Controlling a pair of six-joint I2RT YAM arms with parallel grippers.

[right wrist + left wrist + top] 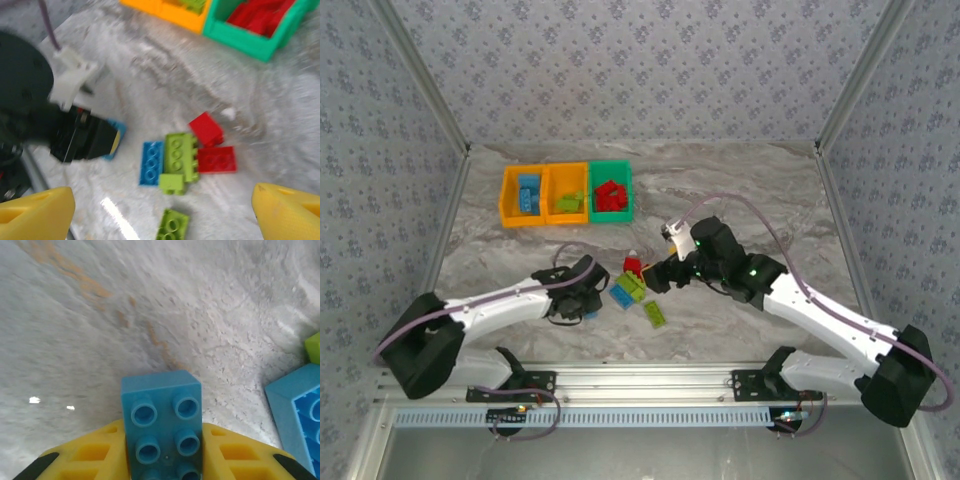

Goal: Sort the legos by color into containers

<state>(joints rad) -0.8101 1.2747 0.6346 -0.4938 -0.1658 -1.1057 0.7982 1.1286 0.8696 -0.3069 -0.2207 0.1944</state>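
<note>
- Grip first: the left gripper (pixel 161 452) has its yellow fingers (pixel 85 457) drawn narrow against both sides of a blue brick (pixel 161 405), studs towards the camera. I judge the brick held, low over the bench (pixel 100 340).
- Just beside it on the right lie a second blue brick (pixel 297 410) and the corner of a lime one (pixel 314 347).
- The right gripper (pixel 162 212) stands wide with nothing between its fingers, above the loose legos. These are red bricks (pixel 206 127), lime bricks (pixel 180 156) and a flat blue one (pixel 151 162), huddled together.
- At the far side of the bench the containers sit in a row. The left orange bin (pixel 523 221) has blue in it, the middle orange bin (pixel 567 221) lime, and the green bin (pixel 611 216) red.
- Step in hand, as I judge it: the left arm's pickup of a blue brick, with the sorting well along and only a handful left.
- Next move: lift clear without nudging the neighbouring bricks, then carry to the left orange bin, well apart from here. Centre over its opening before letting go.
- The right gripper hangs near the same pile, so the two arms need to keep out of each other's way.
</note>
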